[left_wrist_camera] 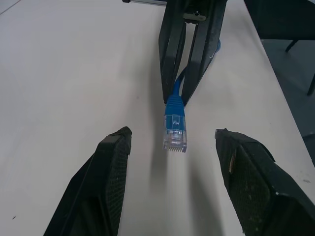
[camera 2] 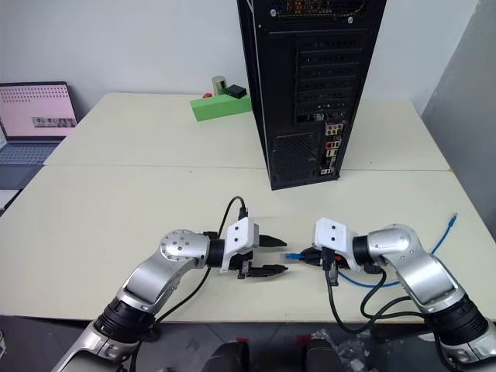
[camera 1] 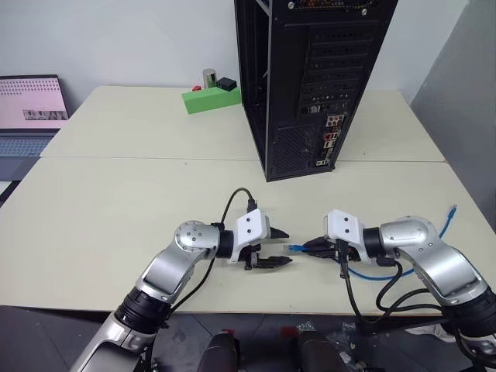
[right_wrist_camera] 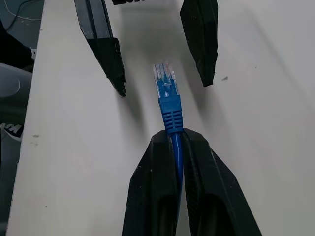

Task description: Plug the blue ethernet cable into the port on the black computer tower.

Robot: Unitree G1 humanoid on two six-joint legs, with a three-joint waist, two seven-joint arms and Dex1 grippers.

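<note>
Black right fingers (right_wrist_camera: 197, 196) pinched tight on the blue ethernet cable (right_wrist_camera: 171, 110), gripping the cord just behind the blue boot. Clear plug sticks out past the fingertips, pointing at the left gripper (camera 1: 280, 248), clip and contacts free in the air just above the table (camera 1: 116, 201).

Left fingers (left_wrist_camera: 110, 177) are spread wide, nothing in them. Plug tip sits in the gap between the two left fingertips, touching neither; one pad each side of it, both apart from it. Right gripper (camera 1: 310, 246) and left gripper face each other tip to tip, low over the near edge of the table.

Behind the right fingers the cable runs back under the right wrist, loops on the table beside the right arm, and its far end with the second plug lies out toward the table's right edge, well apart from both grippers.

Beyond the fingertips, across the table: black computer tower (camera 1: 310, 77) standing upright, rear panel facing the robot, slot covers up top, small coloured connector panel low down. The port (camera 1: 329, 122) is somewhere in that panel; can't single it out cleanly at this range. Nothing plugged into it from this cable.

Further out, past the tower on the left fingers' side: green block (camera 1: 211, 99) with a small metal cylinder and a black box on it. Laptop (camera 1: 29, 116) at the far left, screen lit.
</note>
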